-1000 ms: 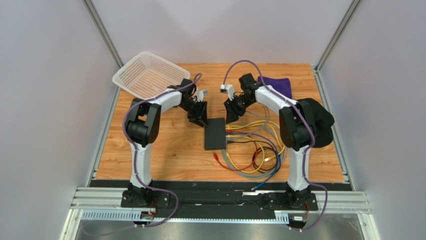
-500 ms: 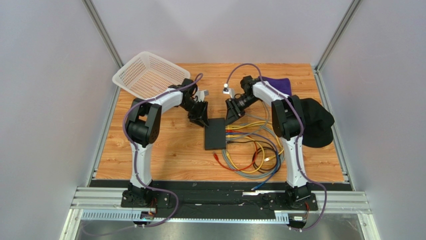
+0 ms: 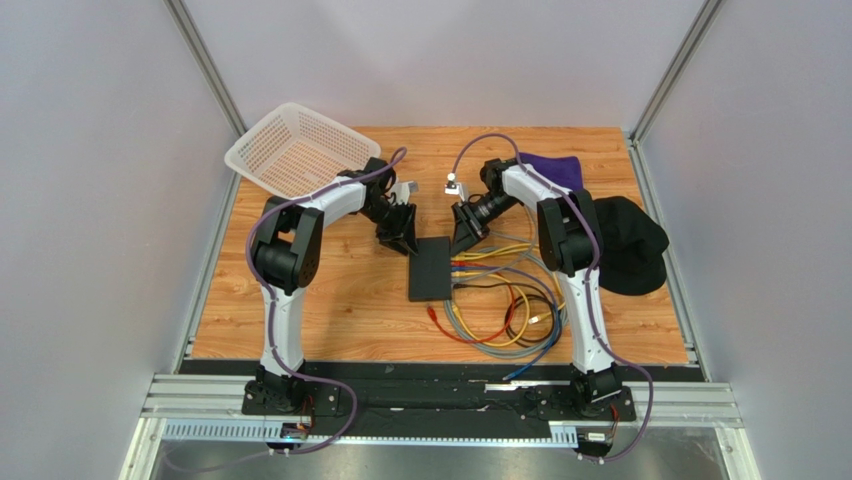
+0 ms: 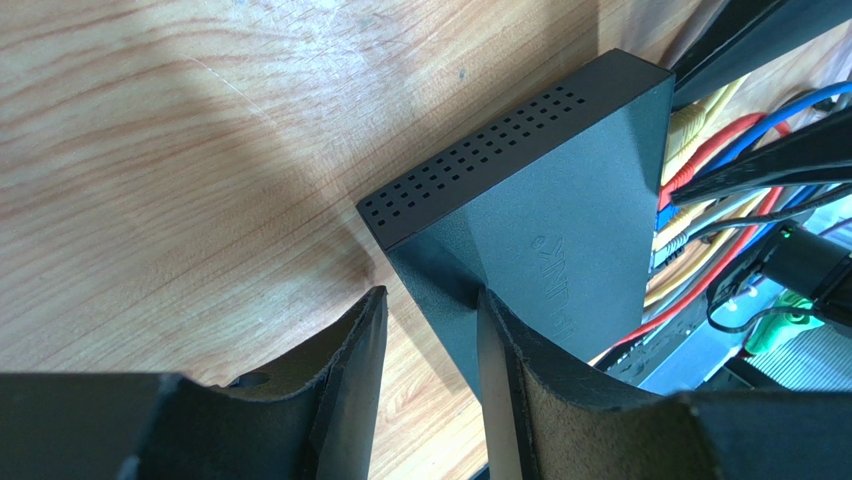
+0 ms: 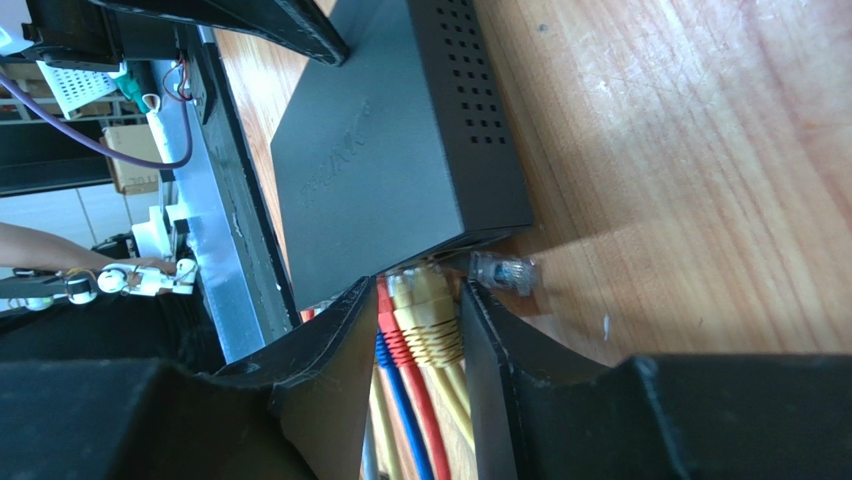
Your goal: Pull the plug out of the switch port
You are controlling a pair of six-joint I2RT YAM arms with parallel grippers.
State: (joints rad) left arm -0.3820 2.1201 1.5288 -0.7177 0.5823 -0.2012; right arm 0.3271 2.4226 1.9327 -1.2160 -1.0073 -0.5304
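Right claw (image 5: 412, 300) is held narrow astride the yellow plug (image 5: 430, 315) in the switch (image 5: 370, 150); left claw (image 4: 428, 300), also narrow, is set at its far corner. White basket (image 3: 295, 150) is seen far left.

matt black plastic switch (image 4: 540, 215) on wood-grain table (image 4: 180, 150)

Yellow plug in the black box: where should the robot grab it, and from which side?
Probably the yellow plug by its ribbed boot, just outside the switch, pinched across its two flat sides. Come from the cable side, in line with the socket, so it slides straight out. The right gripper straddles it that way.
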